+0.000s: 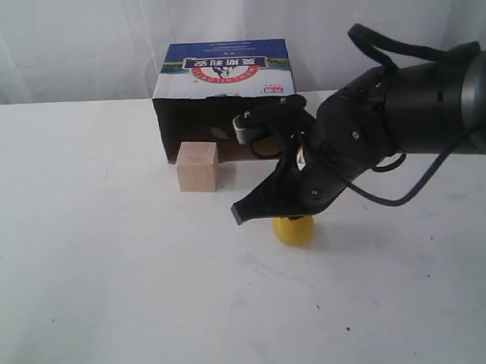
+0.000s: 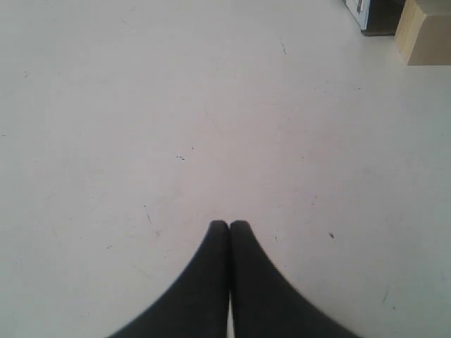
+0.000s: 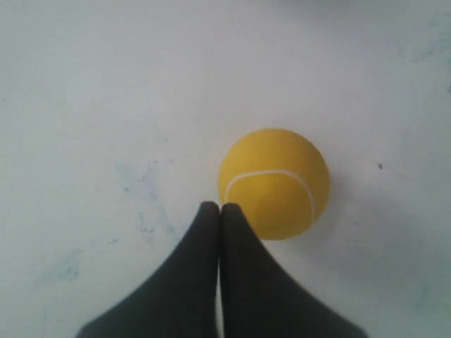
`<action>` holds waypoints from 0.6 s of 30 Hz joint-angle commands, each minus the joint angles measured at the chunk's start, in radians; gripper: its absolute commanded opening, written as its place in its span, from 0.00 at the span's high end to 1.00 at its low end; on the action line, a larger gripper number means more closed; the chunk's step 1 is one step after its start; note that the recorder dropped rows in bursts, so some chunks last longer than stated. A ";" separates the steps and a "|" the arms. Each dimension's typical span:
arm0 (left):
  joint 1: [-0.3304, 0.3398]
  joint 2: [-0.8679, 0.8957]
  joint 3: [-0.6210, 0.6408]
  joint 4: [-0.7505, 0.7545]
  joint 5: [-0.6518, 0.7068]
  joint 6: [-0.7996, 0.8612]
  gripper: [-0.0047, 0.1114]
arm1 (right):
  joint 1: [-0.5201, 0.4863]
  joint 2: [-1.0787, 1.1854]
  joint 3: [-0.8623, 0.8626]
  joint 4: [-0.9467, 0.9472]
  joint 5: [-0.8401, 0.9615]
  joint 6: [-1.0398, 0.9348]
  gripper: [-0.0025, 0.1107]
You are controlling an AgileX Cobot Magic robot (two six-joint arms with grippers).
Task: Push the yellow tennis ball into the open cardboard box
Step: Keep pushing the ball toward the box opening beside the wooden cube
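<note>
The yellow tennis ball rests on the white table in front of the open cardboard box, partly hidden under my right arm. The box's dark opening faces the front. My right gripper is shut and empty, its tips low beside the ball on the left. In the right wrist view the ball lies right against the shut right gripper. The left gripper is shut with nothing in it, over bare table; it does not show in the exterior view.
A pale wooden cube stands in front of the left part of the box's opening; the cube and a box corner also show at the edge of the left wrist view. The white table spreads wide on the left.
</note>
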 commanded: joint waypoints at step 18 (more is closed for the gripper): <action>0.001 -0.005 0.001 -0.010 0.005 -0.002 0.96 | -0.151 0.146 -0.012 -0.014 -0.208 0.014 0.98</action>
